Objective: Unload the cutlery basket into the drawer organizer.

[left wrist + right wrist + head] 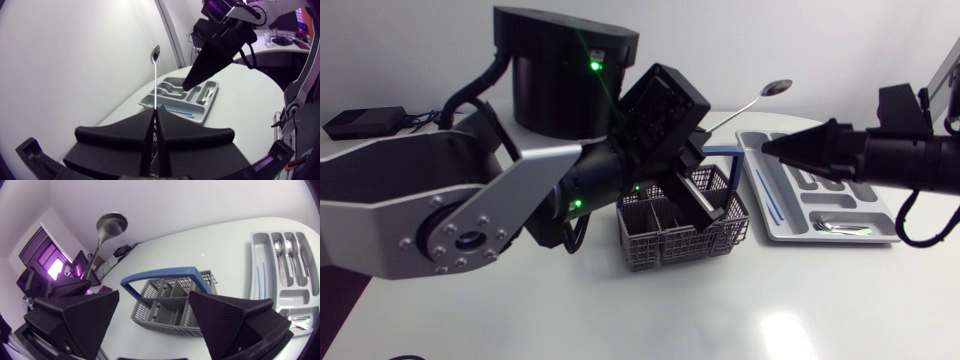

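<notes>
At the far left of the table sits a small black box [365,122] with cables. Your left arm [470,200] comes in from that side and fills much of the overhead view, ending above the cutlery basket [685,222]. Your left gripper [154,114] is pinched narrow, with both fingers pressed on the handle of a spoon [156,75]. The spoon sticks out ahead of the fingers, and its bowl is high in the air past the basket's far right corner.

The basket is grey mesh with a blue handle [160,275]. It stands on the table near the middle, below the left gripper and just left of the drawer organizer [775,230].

The organizer is a pale grey tray divided into long compartments. Some cutlery [281,255] lies lengthwise in the long compartments, and a thin blue item [772,205] lies in the one nearest the basket. More cutlery lies in the short compartment at the near end.

Your right arm [910,160] comes in from the right and hangs over the organizer. Your right gripper [154,294] is spread wide and holds nothing. It points toward the basket and the raised spoon.
</notes>
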`<state>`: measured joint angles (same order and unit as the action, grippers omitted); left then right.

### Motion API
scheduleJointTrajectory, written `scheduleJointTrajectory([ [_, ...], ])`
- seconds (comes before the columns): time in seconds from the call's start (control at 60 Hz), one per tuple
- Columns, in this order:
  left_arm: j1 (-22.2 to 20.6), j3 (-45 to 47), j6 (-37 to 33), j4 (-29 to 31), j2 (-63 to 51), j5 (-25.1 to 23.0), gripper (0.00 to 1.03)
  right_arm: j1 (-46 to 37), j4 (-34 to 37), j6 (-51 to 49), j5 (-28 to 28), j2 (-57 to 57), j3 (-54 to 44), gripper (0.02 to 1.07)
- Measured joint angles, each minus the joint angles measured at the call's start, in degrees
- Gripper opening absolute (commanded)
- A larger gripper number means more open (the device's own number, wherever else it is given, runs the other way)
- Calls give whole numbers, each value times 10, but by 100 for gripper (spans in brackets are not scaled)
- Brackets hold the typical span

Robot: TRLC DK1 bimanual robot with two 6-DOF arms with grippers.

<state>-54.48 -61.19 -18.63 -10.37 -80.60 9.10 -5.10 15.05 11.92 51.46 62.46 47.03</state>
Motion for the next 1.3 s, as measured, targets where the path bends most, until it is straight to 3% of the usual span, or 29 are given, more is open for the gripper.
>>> scheduleJointTrajectory([
  [0.133,17,16,53,-51,4,18,4,34,-41,65,13,47,52,102],
  [0.267,45,34,104,-104,8,20,4,55,-150,156,26,90,71,102],
  [0.383,70,42,144,-140,7,19,4,82,-203,215,28,136,97,102],
  [0.633,129,28,245,-152,-48,-66,4,136,-304,318,23,237,165,92],
  [0.75,150,25,277,-152,-75,-89,4,149,-319,334,11,261,190,77],
  [0.867,163,20,296,-152,-84,-98,4,161,-329,344,1,287,212,50],
  [1.117,169,6,307,-157,-91,-104,4,177,-333,361,-21,333,238,46],
  [1.3,169,5,307,-157,-96,-104,4,183,-333,364,-29,339,254,21],
])
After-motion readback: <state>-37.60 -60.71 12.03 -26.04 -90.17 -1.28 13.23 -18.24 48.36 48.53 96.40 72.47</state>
